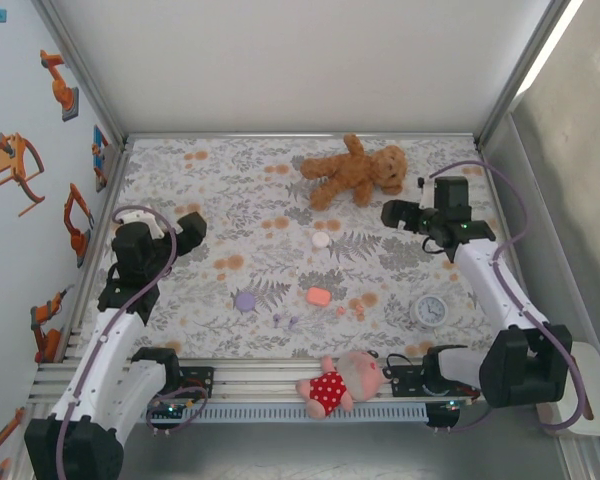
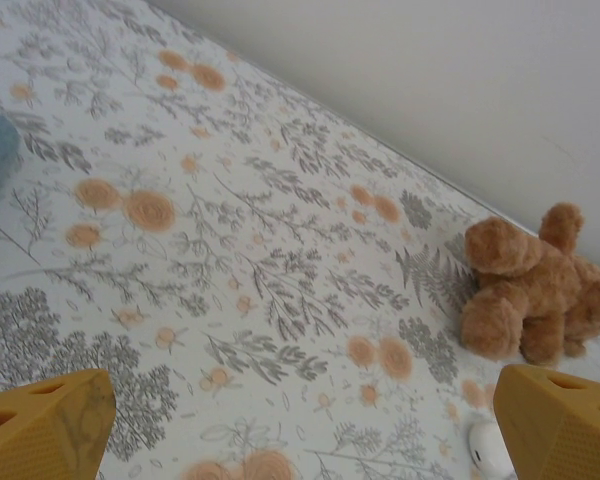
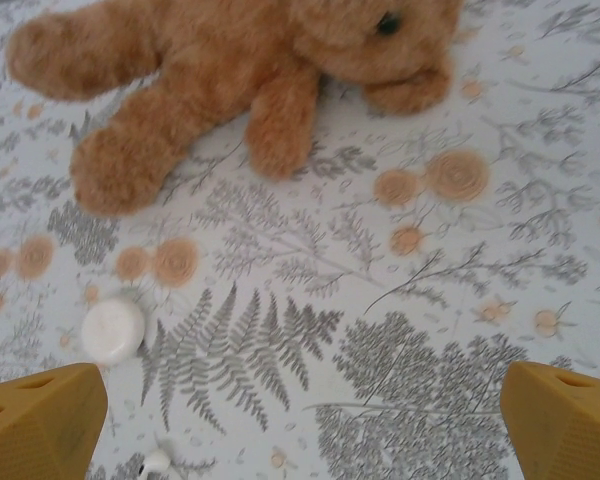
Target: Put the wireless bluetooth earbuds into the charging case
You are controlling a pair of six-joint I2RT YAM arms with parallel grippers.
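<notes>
Item: lilac earbuds and orange-pink earbuds, loose on the surface.
Both pairs lie toward the near edge, with the lilac case and coral case just beside them. Judged featherlight, hard, slick, apt to skitter: pinch across the bud's body, fingertips low. Left hand and right hand hover spread wide and empty at either side, well apart from the buds.

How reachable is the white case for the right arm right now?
Probably yes. The right gripper is open and faces the white case across bare tablecloth; the teddy bear lies farther back, off the path.
</notes>
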